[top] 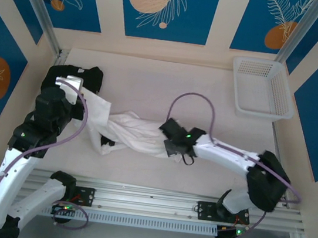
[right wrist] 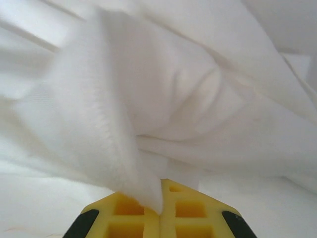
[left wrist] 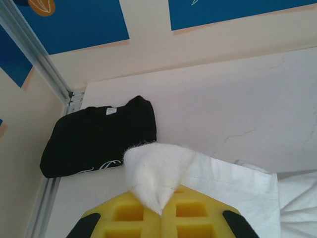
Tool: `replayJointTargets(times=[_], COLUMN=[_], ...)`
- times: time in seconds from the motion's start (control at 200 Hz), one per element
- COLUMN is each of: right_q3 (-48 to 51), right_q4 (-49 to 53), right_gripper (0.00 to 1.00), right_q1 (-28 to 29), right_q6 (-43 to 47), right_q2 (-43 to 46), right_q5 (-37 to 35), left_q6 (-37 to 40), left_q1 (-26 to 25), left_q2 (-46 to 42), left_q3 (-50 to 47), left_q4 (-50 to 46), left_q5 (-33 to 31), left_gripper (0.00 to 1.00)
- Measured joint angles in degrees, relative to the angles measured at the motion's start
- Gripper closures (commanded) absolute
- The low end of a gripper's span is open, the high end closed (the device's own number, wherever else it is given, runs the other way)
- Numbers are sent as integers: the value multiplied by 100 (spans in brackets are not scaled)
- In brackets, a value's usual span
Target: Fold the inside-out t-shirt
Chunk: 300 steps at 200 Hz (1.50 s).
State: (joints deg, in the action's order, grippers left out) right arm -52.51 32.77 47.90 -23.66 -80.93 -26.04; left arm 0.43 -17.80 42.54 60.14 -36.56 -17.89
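both tools clamped on the white t-shirt [top: 139, 131]

the landmark here is the black garment [top: 91, 77], which lies folded in the far left corner of the counter [top: 152, 79]. the t-shirt starts just beside this garment, on its near side, and stretches away from it to the right as a twisted, wrinkled band on the counter. the end of the shirt closest to the black garment is lifted off the surface.

the left tool [top: 75, 92] is just at the near edge of the black garment. in the left wrist view its yellow pads [left wrist: 133, 218] are closed together, with a pointed fold of white cloth pinched between them. behind this fold a hemmed edge of the shirt runs to the right, and the black garment lies beyond it against the left wall. one corner of the lifted cloth overlaps the garment in this view; i cannot tell if they touch.

the right tool [top: 170, 141] is well apart from the black garment, at the far end of the band from it. in the right wrist view its pads are also shut, clamping a thick fold of the white fabric, and more loose folds hang above it.

a white basket [top: 261, 89] stands in the far right corner, the corner opposite to the black garment along the back wall.
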Motion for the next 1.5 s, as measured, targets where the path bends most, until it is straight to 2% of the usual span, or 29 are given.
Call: replayJointTargets(times=[0.11,0.195,0.35,0.48,0.59,0.705,0.875,0.995,1.1,1.21,1.33,1.5], right_q3=[387,498,498,221,-188,-448,-566,-417,-140,85,92,90], right_q4=[-802,-1333,-2208,-2459,-2459,-2299,-1779,-1515,-1388,-1185,-981,-887], right_gripper=[100,100,100,99,94,86,75,70,65,63,62,63], right_q1=[-1099,-1781,-2107,-2199,-2409,-2627,-2682,-2599,-2282,-1598,-1038,-885], right_q6=[127,120,-83,-387,-573,-595,-313,-96,46,127,144,146], right_q2=[745,881,345,-708,-1462,-1674,-1300,-669,-22,444,428,87], right_q5=[1961,3373,5348,5978,5873,5206,3825,3176,2800,2402,2031,1648], left_q6=[17,17,15,11,-2,-7,-9,-9,-9,-9,-9,-28], left_q1=[48,83,107,116,120,122,131,133,142,146,164,184], left_q2=[48,66,105,181,192,190,190,190,208,227,232,232], left_q3=[0,0,-11,-15,-48,-81,-118,-160,-173,-181,-184,-184], left_q4=[-42,-66,-63,-52,-50,-37,-33,-31,-28,2,13,13], left_q5=[-107,-168,-138,31,162,267,380,442,466,505,570,634], left_gripper=[100,100,100,100,100,100,100,100,100,100,100,100])
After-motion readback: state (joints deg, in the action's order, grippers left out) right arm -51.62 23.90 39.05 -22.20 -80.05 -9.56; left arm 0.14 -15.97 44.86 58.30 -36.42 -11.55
